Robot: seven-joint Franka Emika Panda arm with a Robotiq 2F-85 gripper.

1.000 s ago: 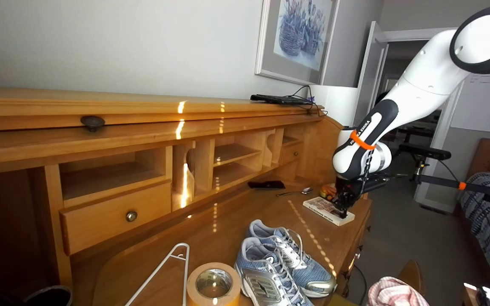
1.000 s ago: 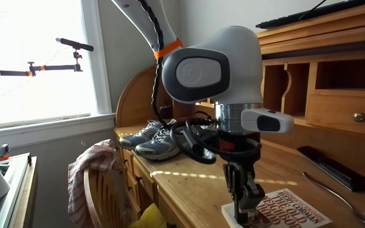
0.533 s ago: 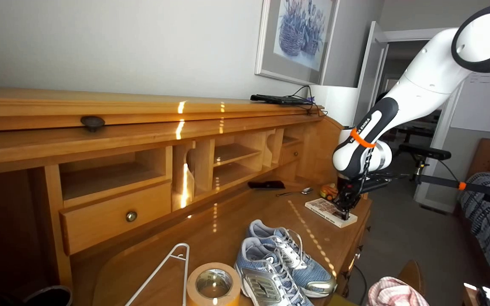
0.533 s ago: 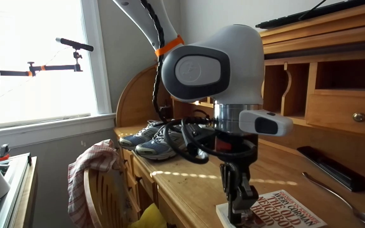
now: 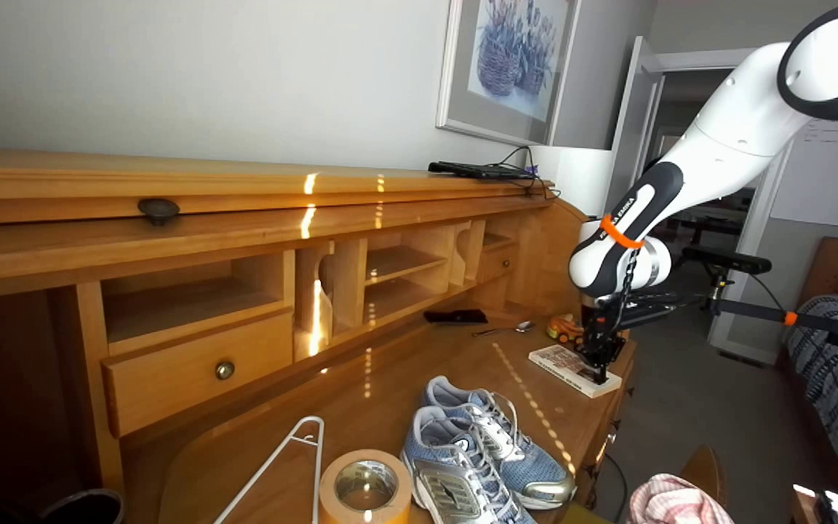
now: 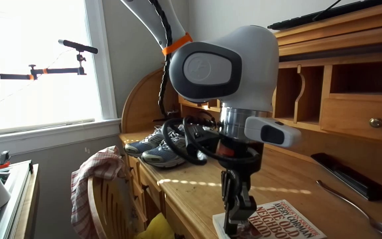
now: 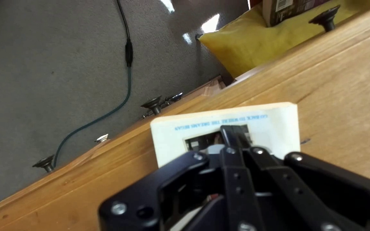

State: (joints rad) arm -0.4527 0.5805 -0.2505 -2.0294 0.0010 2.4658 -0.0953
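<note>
"Paperback first: where did it lie?"

"Flat on the wooden desk, face up, close to the front edge. That desk was the largest thing around me."

"What came after it in size?"

"Just off the front edge stood a wooden chair with a striped cloth over its back, and a yellow cushion showed low beside it. At one end of the desktop, well apart from the paperback, sat a pair of blue and silver running shoes."

"And how did your hand stand?"

"My gripper pointed down with its fingers together, not clamped on anything; I had their tips touching the paperback, toward one of its short ends."

"Did you see anything slighter?"

"A long black object lay farther back on the desk, and slightest of all was a spoon, resting between that object and the paperback."
</note>
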